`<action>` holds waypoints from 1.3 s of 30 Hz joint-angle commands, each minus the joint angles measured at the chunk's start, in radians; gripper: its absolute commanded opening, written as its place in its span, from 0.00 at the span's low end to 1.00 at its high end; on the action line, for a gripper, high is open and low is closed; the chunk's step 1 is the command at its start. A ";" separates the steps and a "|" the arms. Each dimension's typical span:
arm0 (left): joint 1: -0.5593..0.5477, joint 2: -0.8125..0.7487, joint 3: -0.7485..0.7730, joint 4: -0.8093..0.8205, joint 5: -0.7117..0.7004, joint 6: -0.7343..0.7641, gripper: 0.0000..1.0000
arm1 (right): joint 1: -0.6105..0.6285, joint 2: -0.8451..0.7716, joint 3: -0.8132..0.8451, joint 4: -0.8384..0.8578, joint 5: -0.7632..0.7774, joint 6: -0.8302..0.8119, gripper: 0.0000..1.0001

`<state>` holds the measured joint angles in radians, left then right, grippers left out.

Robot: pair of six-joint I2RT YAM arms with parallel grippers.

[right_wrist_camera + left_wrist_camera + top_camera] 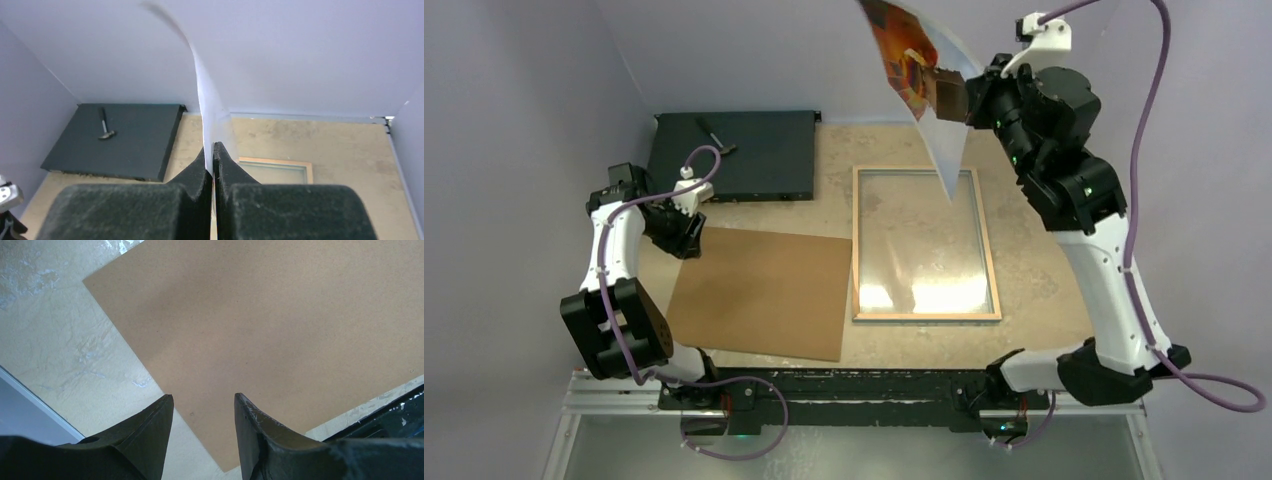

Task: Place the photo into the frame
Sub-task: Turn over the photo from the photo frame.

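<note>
The photo [911,62], an orange-red balloon print, hangs curved in the air above the far end of the frame [857,250]. My right gripper [954,97] is shut on its edge. In the right wrist view the fingers pinch the photo's white sheet [210,107], seen edge-on, at my right gripper [213,148]. The frame lies flat with its light-wood back up and glass inside, its far rim [275,162] below the fingers. My left gripper [686,235] hovers over the table's left side, open [204,400] and holding nothing.
A brown fibreboard backing panel [764,292] lies left of the frame, under the left gripper [280,315]. A flat black box [734,155] with a small tool [105,131] on it sits at the far left. Walls close in the table.
</note>
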<state>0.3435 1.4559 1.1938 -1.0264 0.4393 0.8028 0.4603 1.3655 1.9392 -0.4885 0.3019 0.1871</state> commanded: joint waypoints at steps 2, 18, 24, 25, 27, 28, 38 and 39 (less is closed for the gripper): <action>-0.004 -0.028 0.041 -0.022 0.051 -0.010 0.47 | 0.200 0.119 -0.050 -0.196 0.188 -0.106 0.00; -0.004 -0.043 0.053 -0.043 0.061 -0.001 0.47 | 0.647 0.493 -0.152 -0.491 0.564 0.054 0.00; -0.004 -0.042 0.053 -0.043 0.065 0.003 0.46 | 0.699 0.565 -0.139 -0.526 0.476 0.103 0.00; -0.004 -0.042 0.053 -0.042 0.065 0.003 0.46 | 0.706 0.566 -0.158 -0.524 0.469 0.106 0.00; -0.005 -0.043 0.050 -0.042 0.066 0.003 0.46 | 0.710 0.554 -0.198 -0.520 0.457 0.120 0.00; -0.004 -0.042 0.048 -0.041 0.067 0.004 0.46 | 0.711 0.545 -0.222 -0.519 0.451 0.128 0.00; -0.004 -0.021 0.041 -0.035 0.093 -0.006 0.46 | 0.715 0.451 -0.422 -0.454 0.392 0.079 0.00; -0.004 -0.022 0.041 -0.034 0.093 -0.005 0.46 | 0.718 0.441 -0.442 -0.430 0.386 0.053 0.00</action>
<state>0.3435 1.4448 1.2098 -1.0630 0.4870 0.8028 1.1679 1.8957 1.5463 -0.9592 0.7113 0.2928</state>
